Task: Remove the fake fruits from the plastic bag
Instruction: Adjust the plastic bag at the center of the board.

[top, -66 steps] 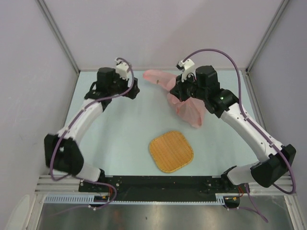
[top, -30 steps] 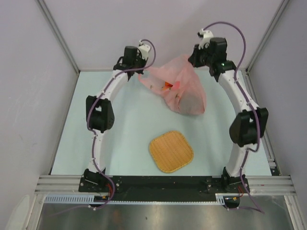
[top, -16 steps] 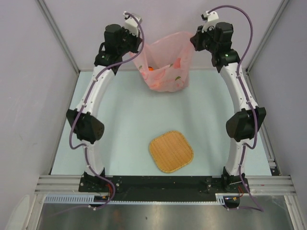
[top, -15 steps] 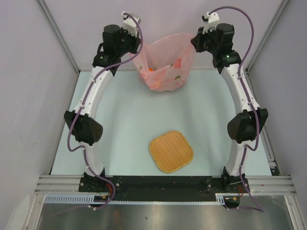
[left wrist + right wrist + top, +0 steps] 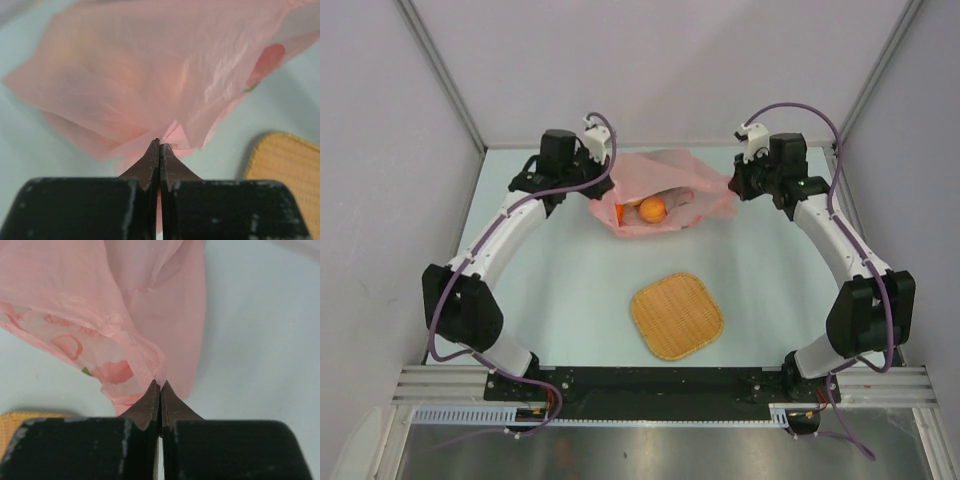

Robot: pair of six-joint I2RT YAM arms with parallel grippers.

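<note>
The pink plastic bag (image 5: 672, 172) is held spread above the far middle of the table, stretched between both arms. An orange fake fruit (image 5: 652, 210) shows at its near opening, with a redder one (image 5: 619, 212) to its left and a yellow one partly showing behind it. My left gripper (image 5: 600, 190) is shut on the bag's left edge, a pinch of pink film (image 5: 172, 136) at its tips. On the bag's right edge my right gripper (image 5: 732, 186) is shut, film (image 5: 157, 371) caught between its tips. The other fruits are hidden.
A square woven orange-tan mat (image 5: 676, 316) lies near the table's front middle, its corner (image 5: 290, 160) showing in the left wrist view. Grey walls close in the back and both sides.
Both arms have come down from high at the back, lowering the hanging bag toward the table. The bag now hangs flatter and an orange fruit shows at its near opening.
</note>
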